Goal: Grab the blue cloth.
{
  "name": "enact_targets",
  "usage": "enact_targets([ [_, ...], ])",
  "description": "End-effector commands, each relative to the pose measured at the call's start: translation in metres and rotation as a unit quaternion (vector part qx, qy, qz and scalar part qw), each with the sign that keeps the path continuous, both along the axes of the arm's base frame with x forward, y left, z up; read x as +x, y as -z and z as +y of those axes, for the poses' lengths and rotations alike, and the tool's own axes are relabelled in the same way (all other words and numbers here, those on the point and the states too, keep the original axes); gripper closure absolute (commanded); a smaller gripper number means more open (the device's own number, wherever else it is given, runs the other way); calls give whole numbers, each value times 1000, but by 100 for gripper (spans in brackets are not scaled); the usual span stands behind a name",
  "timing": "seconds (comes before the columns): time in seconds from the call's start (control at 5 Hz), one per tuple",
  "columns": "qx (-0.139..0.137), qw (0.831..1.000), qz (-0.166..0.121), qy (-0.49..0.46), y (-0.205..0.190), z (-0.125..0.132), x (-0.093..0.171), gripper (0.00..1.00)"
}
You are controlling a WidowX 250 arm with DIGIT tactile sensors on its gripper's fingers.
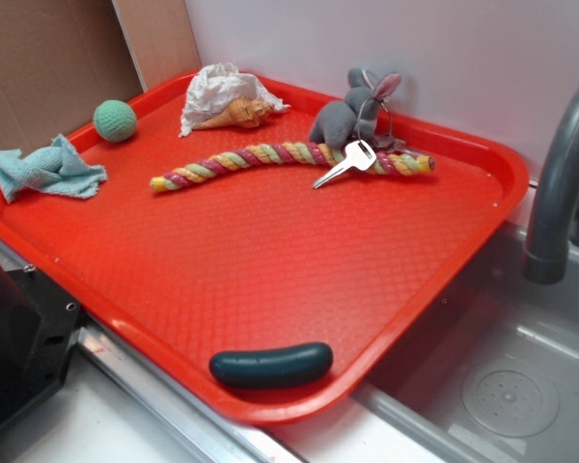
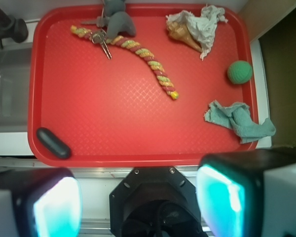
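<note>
The blue cloth [image 1: 43,169] is a small crumpled pale aqua rag at the left corner of the red tray [image 1: 434,289], partly draped over the rim. In the wrist view the cloth [image 2: 239,121] lies at the tray's right edge [image 2: 138,159]. My gripper [image 2: 138,202] is open and empty, high above the robot base and outside the tray's near edge. Its two cyan-padded fingers [image 2: 56,207] stand wide apart at the bottom of the wrist view. The cloth is ahead and to the right of it. The gripper is out of the exterior view.
A teal-green knitted ball [image 1: 115,121] sits just behind the cloth. A white cloth with a shell [image 1: 222,92], a striped rope [image 1: 289,159], a grey mouse toy [image 1: 352,116] and a key [image 1: 345,164] lie further back. A dark green pickle-shaped object [image 1: 270,365] is at the front rim. A tap [image 1: 560,183] and sink [image 1: 502,386] are on the right.
</note>
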State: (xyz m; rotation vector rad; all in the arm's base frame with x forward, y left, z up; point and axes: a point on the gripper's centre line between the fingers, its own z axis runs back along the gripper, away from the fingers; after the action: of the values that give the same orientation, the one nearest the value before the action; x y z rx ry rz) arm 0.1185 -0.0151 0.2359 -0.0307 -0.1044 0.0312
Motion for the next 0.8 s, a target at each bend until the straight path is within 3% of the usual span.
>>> enact_targets([
  [0.0,43,974,-15,-221,67,99,25,0],
  [0.2,44,938,-41,-341,90,146,32,0],
  [0.4,70,888,-27,-454,125,172,32,0],
  [0.6,75,824,-18,-561,156,175,38,0],
])
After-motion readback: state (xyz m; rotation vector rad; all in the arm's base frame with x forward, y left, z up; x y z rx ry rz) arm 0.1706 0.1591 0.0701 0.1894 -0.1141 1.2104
